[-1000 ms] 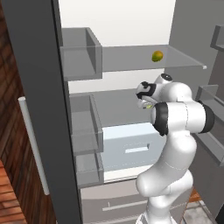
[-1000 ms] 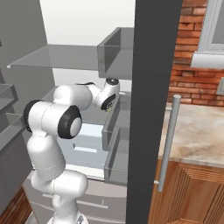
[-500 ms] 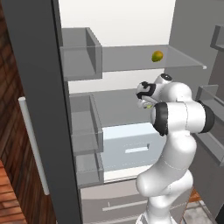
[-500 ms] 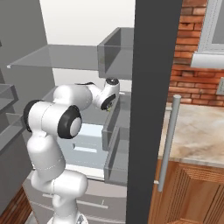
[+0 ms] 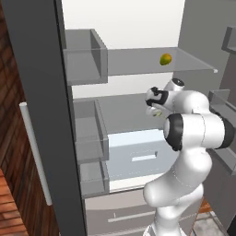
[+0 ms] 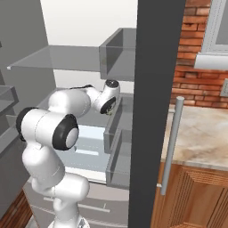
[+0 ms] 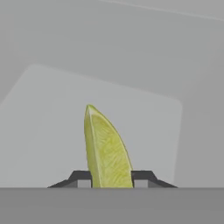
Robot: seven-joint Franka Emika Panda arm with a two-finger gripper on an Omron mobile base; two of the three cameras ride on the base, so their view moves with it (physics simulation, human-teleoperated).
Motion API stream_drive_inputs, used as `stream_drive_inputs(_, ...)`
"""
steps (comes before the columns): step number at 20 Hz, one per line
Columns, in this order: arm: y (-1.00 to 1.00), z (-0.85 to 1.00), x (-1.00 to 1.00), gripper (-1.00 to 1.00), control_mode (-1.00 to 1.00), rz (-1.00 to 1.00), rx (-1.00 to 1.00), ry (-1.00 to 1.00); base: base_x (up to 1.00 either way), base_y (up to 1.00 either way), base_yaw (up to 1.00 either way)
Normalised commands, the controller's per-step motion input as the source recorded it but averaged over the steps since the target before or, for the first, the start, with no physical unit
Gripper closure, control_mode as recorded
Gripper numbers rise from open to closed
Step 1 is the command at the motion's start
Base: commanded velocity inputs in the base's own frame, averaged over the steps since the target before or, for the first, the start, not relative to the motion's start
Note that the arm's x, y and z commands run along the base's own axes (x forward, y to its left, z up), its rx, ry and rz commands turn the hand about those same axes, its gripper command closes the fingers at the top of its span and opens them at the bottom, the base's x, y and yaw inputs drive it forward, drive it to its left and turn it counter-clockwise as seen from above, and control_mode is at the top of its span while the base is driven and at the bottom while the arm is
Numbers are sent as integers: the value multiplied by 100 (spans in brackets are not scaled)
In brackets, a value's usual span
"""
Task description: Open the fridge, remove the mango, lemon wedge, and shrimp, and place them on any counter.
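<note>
We saw the thin yellow-green lemon wedge (image 7: 105, 151) standing point-up betw. the fingers (image 7: 145, 176), clamped on it above the fridge (image 5: 138, 110) shelf, arm drawn back slightly vs. earlier frame.

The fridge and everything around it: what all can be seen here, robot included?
fridge: one, dark grey outside, white inside with grey shelves, doors open, facing the robot.
mango: one, yellow-green, on the upper shelf toward its right end in the left base view.
lemon wedge: one, yellow-green, standing between the two finger tips in the hand view, over the middle shelf.
counter: one, beige marbled stone over brown wooden cabinets, right of the fridge.
brick wall: one, red-brown, behind the counter.
arm: one, white with dark joints, reaching into the fridge.
gripper: one, dark tips, shut on the lemon wedge.
</note>
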Motion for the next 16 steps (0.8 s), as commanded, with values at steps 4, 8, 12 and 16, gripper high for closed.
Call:
stream_drive_inputs(4,15,22,-67,100,-100,-2,0,-4,0,0,0)
stream_drive_inputs(8,26,41,-71,100,-100,-5,0,-12,0,0,0)
stream_drive_inputs(12,33,48,-88,100,-100,-8,0,-17,0,0,0)
stream_drive_inputs(16,25,73,-99,100,-100,-11,0,-13,0,0,0)
